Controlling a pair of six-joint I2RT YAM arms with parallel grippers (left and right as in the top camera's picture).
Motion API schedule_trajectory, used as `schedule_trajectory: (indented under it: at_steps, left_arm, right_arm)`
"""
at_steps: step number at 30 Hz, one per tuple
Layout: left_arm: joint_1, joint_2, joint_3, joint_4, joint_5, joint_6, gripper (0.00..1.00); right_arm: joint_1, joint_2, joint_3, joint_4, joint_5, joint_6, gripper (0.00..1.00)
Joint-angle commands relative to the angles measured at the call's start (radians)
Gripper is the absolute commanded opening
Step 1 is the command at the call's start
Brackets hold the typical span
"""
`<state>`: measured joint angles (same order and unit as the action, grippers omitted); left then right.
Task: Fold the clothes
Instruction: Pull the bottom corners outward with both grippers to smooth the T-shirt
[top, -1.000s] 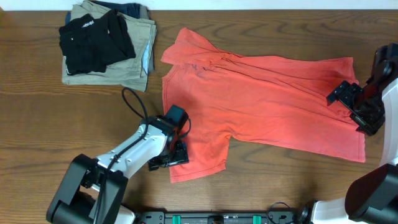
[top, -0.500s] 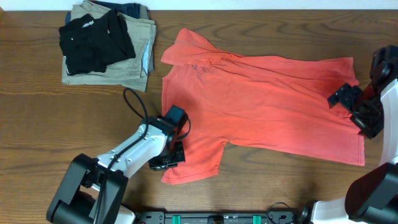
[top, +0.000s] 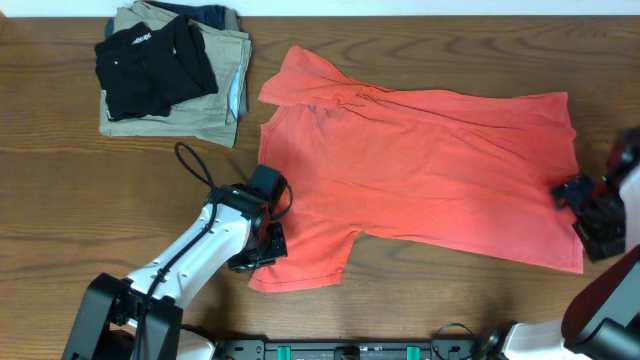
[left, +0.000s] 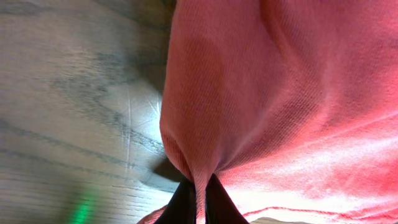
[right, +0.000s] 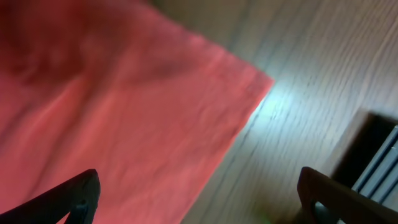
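The clothes, a coral-red T-shirt (top: 430, 170), lie spread across the middle of the wooden table, neck end to the left. My left gripper (top: 262, 252) is at the front sleeve and shut on it. In the left wrist view a ridge of red fabric (left: 280, 93) is pinched between the two dark fingers of that gripper (left: 200, 190). My right gripper (top: 592, 212) stands open at the shirt's right hem. In the right wrist view the right gripper (right: 202, 199) straddles the shirt's (right: 112, 106) edge, one finger over cloth and one over bare wood.
A folded black garment (top: 155, 65) lies on folded khaki trousers (top: 215, 105) at the back left. The left arm's cable (top: 192, 165) loops over the table (top: 60, 200) beside the sleeve.
My left gripper has shut on the sleeve and dragged it left, bunching the cloth. My right gripper has moved right and toward the front, still at the hem.
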<state>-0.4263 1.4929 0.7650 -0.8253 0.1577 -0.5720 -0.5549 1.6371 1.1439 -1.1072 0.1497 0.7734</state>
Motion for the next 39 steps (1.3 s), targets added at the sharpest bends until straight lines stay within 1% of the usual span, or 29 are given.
schedule_trajectory:
  at_steps: [1,5,7,9,13,17,22,26,31,35,39]
  left_arm:
    - [0.004,-0.003,-0.013,-0.003,-0.016,0.014,0.06]
    - [0.004,-0.003,-0.013,0.005,-0.016,0.014,0.06]
    - [0.004,-0.003,-0.013,0.005,-0.016,0.014,0.06]
    - [0.004,-0.003,-0.013,0.004,-0.016,0.014,0.06]
    - [0.004,-0.003,-0.013,0.003,-0.016,0.014,0.06]
    - [0.004,-0.003,-0.013,0.003,-0.016,0.021,0.07]
    - [0.004,-0.003,-0.013,0.004,-0.016,0.022,0.06]
    - [0.004,-0.003,-0.013,0.005,-0.016,0.022,0.06]
    - [0.004,-0.003,-0.013,0.004,-0.016,0.022,0.06]
    - [0.004,-0.003,-0.013,0.005,-0.016,0.022,0.06]
    - [0.004,-0.003,-0.013,0.005,-0.016,0.022,0.06]
  right_arm:
    - [-0.058,-0.006,-0.045,0.031,-0.034,-0.005,0.99]
    - [-0.097,-0.006,-0.101,0.093,-0.030,-0.012,0.99]
    - [-0.109,-0.006,-0.138,0.143,-0.016,-0.011,0.95]
    - [-0.122,-0.006,-0.177,0.195,-0.015,-0.011,0.87]
    - [-0.149,-0.006,-0.238,0.278,-0.006,-0.011,0.78]
    - [-0.182,-0.006,-0.258,0.300,0.019,0.000,0.80]
    - [-0.238,-0.005,-0.262,0.307,-0.009,-0.001,0.79]
    - [-0.242,0.002,-0.269,0.312,-0.009,-0.005,0.77]
    - [-0.229,0.019,-0.285,0.338,-0.009,-0.012,0.78]
    - [-0.223,0.023,-0.296,0.353,-0.011,-0.012,0.73]
    - [-0.223,0.032,-0.310,0.368,-0.044,-0.012,0.64]
